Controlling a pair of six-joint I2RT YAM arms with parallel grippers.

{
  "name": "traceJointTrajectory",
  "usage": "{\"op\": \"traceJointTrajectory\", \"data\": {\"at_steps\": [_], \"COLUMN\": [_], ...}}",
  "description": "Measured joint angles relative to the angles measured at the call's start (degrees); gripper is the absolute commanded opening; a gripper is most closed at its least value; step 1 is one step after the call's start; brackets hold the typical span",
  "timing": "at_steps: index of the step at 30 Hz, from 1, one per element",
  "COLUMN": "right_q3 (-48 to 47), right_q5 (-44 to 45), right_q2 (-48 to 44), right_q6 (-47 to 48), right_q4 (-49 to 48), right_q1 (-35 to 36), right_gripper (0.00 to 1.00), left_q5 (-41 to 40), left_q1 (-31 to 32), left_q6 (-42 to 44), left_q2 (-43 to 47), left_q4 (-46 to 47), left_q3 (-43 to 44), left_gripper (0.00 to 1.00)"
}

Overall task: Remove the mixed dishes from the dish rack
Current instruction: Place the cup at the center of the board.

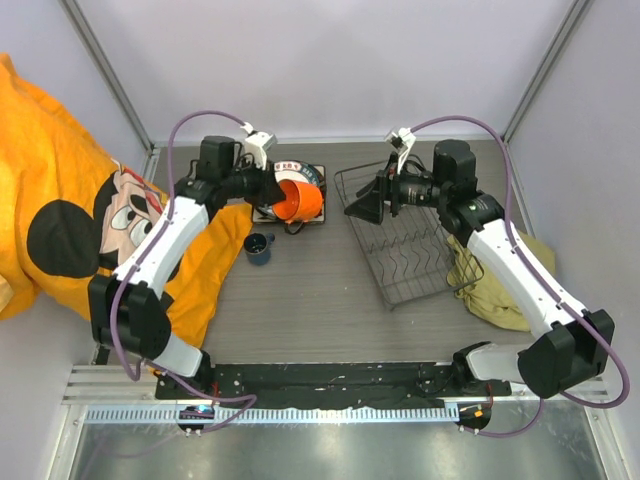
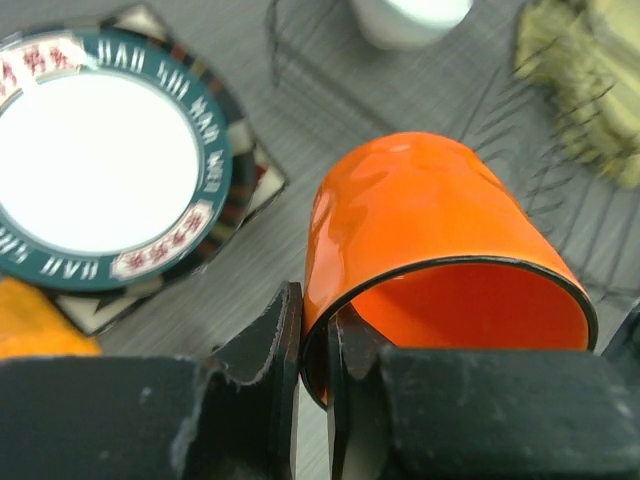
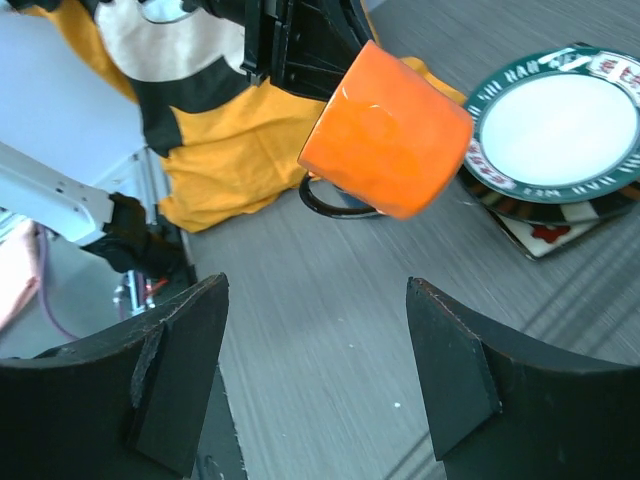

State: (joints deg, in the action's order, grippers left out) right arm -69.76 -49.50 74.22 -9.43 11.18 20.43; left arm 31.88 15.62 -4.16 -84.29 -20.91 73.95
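From above, we see our left gripper (image 1: 278, 190) holding the orange mug (image 1: 298, 202) aloft and tilted beside the round plate (image 1: 305, 172), left of the dish rack (image 1: 405, 250). On the left wrist, 2 fingers (image 2: 265, 350) clamp its rim. On the right wrist, our right gripper (image 3: 315, 285) gapes wide, holding nothing.

Robot lab test cell: plain pale partition walls (image 1: 330, 60) enclosing three table (image 1: 320, 300) edges; aluminium rail (image 1: 85, 385) along near edge.
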Motion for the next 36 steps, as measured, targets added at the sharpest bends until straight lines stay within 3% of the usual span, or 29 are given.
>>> {"op": "traceJointTrajectory", "data": {"at_steps": [5,14,28,36], "right_q3": [-0.11,-0.11,0.02,0.02], "right_q5": [4.46,7.87,8.31,11.54], "right_q2": [-0.50,-1.25,-1.75,-2.84], "right_q6": [3.17,5.03,5.29,6.23], "right_q4": [3.32,5.75,6.10,6.56], "right_q1": [0.00,0.00,0.00,0.00], "right_gripper": [0.80,0.81,0.82,0.83], "left_q5": [-5.14,-15.74,-22.67,-24.72], "left_q1": [0.72,6.08,10.54,10.58], "left_q6": [7.67,13.92,16.13,16.87], "left_q2": [-8.07,-20.04,-27.52,-30.32], "left_q4": [-12.44,-26.60,-31.28,-33.09], "left_q3": [7.32,12.20,21.68,22.49], "left_gripper": [0.00,0.00,0.00,0.00]}}
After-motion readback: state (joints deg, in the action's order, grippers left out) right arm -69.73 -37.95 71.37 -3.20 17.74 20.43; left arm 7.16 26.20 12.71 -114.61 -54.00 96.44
